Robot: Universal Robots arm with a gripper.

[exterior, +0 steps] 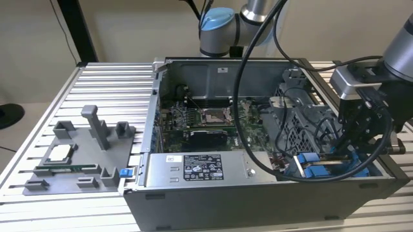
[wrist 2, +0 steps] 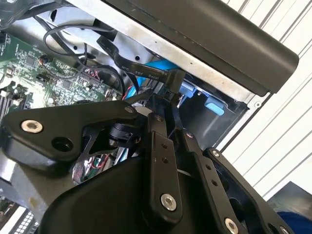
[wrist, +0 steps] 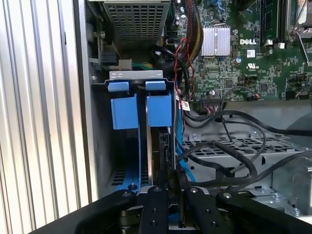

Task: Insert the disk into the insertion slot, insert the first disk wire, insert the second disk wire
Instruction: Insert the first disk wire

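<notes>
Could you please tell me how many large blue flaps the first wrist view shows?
2, side by side: one flap nearer the case wall, the other nearer the motherboard. More may be hidden.

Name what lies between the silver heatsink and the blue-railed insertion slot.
In the first wrist view, a bundle of red, yellow and black wires passes between the silver heatsink and the insertion slot.
</notes>
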